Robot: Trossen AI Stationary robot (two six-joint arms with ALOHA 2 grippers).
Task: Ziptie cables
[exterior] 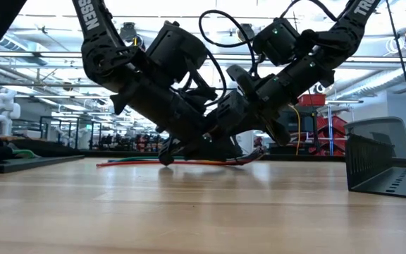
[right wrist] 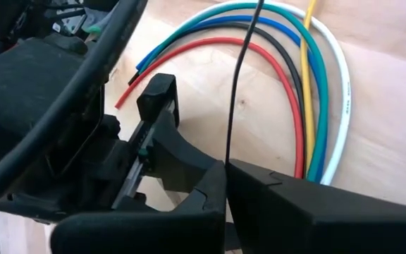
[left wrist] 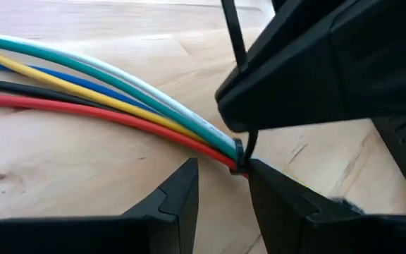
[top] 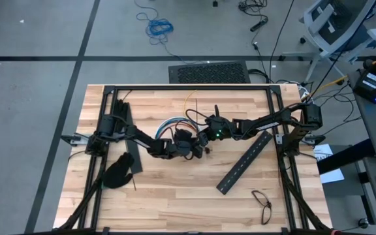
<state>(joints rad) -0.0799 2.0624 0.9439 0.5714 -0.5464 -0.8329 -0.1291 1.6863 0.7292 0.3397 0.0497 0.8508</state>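
The cables (left wrist: 104, 92), red, yellow, blue, black, green and white, lie on the wooden table in a bend (right wrist: 309, 92) and run together at one end. A thin black ziptie's loop (left wrist: 242, 151) goes round them there. My right gripper (right wrist: 225, 169) hangs over that end from above, shut on the ziptie's strip. My left gripper (left wrist: 223, 169) stands open low over the table, its fingertips on either side of the tied end. In the high view both grippers (top: 198, 142) meet at mid-table. My right gripper pinches the ziptie's strip (right wrist: 227, 156) between its two shut fingers, just above the loop, slanting down from the table's right. The free tail (left wrist: 231, 35) sticks up past the fingers. The bundle stays on the table. I cannot tell whether one of my left gripper's fingertips (left wrist: 259, 173), beside the loop, touches it.
A long black slotted bar (top: 243, 163) lies slanted to the right of the arms, and another (top: 128, 134) lies under the left arm. A black glove (top: 117, 173) sits at the left front. A thin dark loop (top: 262, 199) lies near the front right corner.
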